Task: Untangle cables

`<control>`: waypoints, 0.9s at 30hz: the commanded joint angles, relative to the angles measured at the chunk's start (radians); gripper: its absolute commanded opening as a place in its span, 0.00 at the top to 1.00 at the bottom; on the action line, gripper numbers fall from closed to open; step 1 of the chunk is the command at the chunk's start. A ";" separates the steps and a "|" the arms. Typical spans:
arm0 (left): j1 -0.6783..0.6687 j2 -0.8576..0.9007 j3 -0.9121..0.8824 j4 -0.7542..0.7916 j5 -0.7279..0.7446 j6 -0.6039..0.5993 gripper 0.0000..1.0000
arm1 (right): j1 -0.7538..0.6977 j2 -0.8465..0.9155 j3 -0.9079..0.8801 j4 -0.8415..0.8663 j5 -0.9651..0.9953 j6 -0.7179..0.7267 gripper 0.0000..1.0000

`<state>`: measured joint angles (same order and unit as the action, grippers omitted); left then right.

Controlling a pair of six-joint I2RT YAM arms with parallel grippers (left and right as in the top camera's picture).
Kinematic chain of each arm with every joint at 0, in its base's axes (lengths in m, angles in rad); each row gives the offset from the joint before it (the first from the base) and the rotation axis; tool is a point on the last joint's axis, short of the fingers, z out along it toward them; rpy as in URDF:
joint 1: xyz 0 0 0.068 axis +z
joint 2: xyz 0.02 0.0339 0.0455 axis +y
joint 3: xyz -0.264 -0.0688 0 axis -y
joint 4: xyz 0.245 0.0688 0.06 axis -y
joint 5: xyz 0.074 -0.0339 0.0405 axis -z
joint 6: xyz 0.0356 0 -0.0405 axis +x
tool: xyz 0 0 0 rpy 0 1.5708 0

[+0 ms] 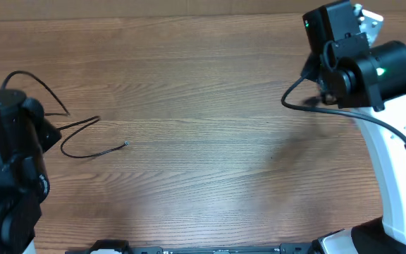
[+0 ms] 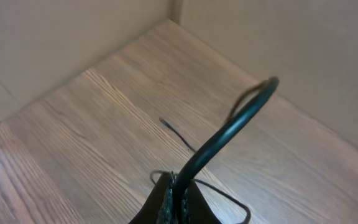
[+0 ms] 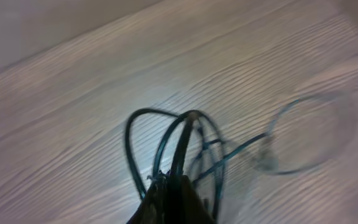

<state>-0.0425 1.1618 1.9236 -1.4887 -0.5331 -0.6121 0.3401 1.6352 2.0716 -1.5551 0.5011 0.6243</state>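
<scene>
In the wrist views, the bottom picture edge cuts off the left gripper (image 2: pixel 176 186) and the right gripper (image 3: pixel 178 180), and the cable loops (image 3: pixel 132 134) over the table (image 3: pixel 73 93) are blurred, so the strands cannot be counted. In the overhead view, the left arm (image 1: pixel 9 155) at the table's left edge covers the left gripper and the near end of the thin black cable (image 1: pixel 83 122), whose free tip (image 1: pixel 125 144) is too small to identify. The right arm (image 1: pixel 358 63) at the table's far right corner covers the right gripper.

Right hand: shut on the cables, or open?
Shut on the cables. In the right wrist view the right hand is pinched closed, with several black loops rising from its tip.
</scene>
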 commanded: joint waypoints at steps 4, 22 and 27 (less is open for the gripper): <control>0.010 0.093 0.010 0.008 0.290 0.052 0.96 | -0.001 0.015 0.009 0.027 -0.167 0.007 0.96; -0.045 0.423 0.010 -0.009 0.813 0.418 0.96 | -0.001 0.017 0.009 0.016 -0.260 -0.030 0.96; -0.048 0.497 0.010 -0.037 0.602 0.301 0.96 | -0.001 0.017 0.009 0.001 -0.260 -0.030 0.96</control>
<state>-0.0917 1.6257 1.9236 -1.5158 0.1913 -0.2501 0.3401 1.6543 2.0716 -1.5524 0.2436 0.6018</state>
